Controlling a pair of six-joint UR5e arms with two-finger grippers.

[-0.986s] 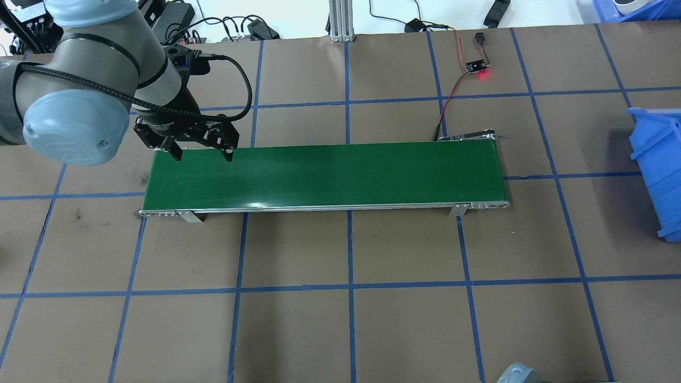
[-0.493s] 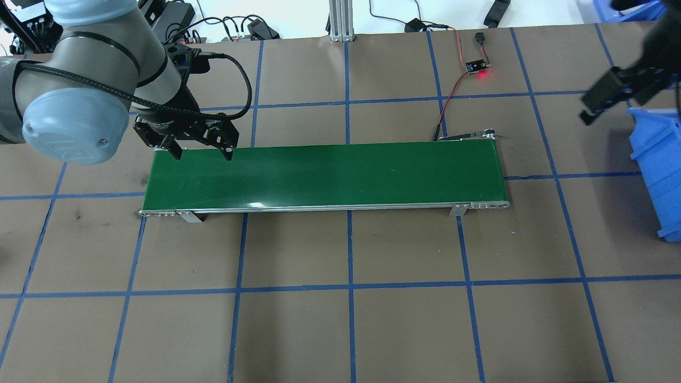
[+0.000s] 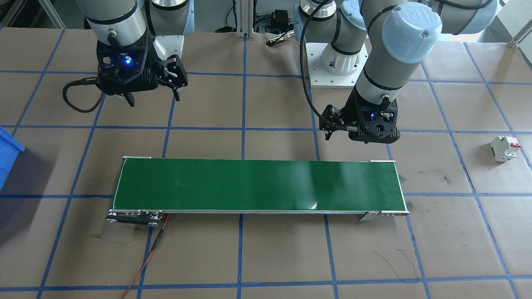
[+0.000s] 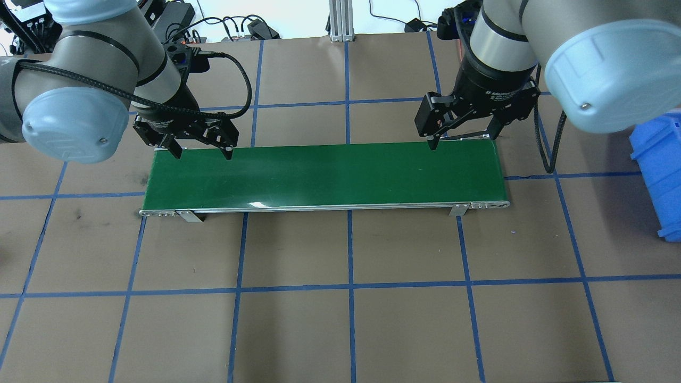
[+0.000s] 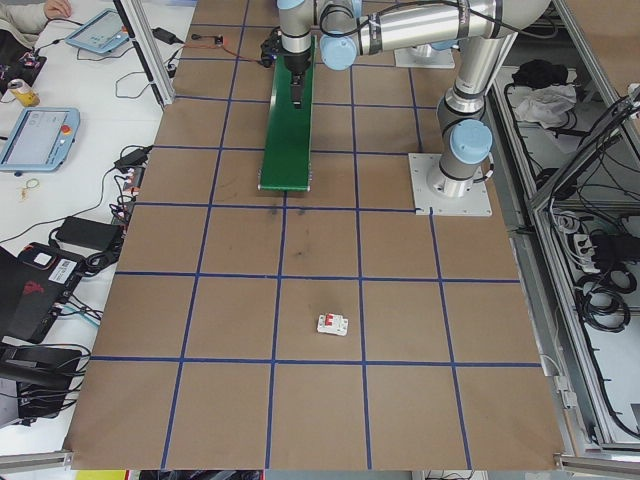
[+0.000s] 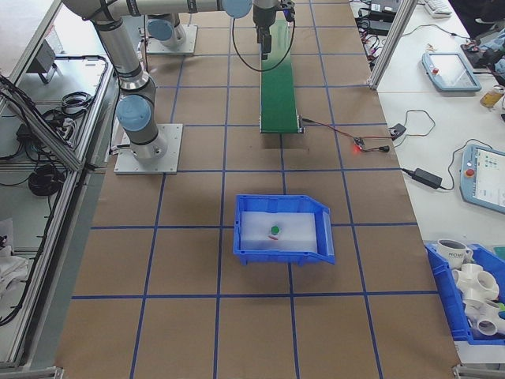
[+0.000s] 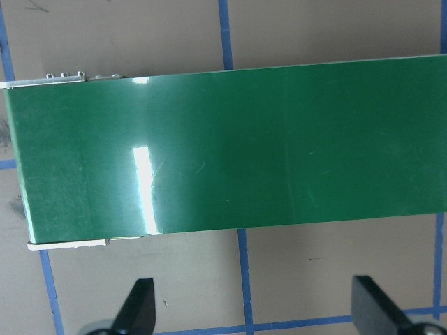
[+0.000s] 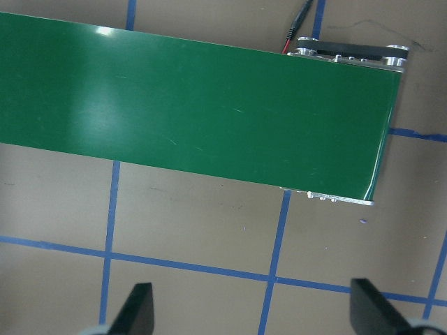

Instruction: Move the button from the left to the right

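The button [image 6: 274, 230], with its round green cap, lies inside the blue bin [image 6: 246, 237] in the exterior right view; no other view shows it. My left gripper [image 4: 202, 151] hangs open over the back edge of the green conveyor belt [image 4: 324, 175] at its left end. Nothing sits between its fingers [image 7: 140, 310]. My right gripper [image 4: 464, 139] hovers open above the belt's right end, also holding nothing, with the fingers [image 8: 138, 307] spread wide. The belt surface is bare.
A white circuit breaker [image 3: 505, 148] with a red lever lies on the table past the belt's left end. The blue bin [image 4: 659, 170] stands at the right edge. A small board with a red light [image 4: 477, 66] and wires sit behind the belt.
My right arm has swung in from the right edge to above the belt's right end. The left arm has stayed where it was.
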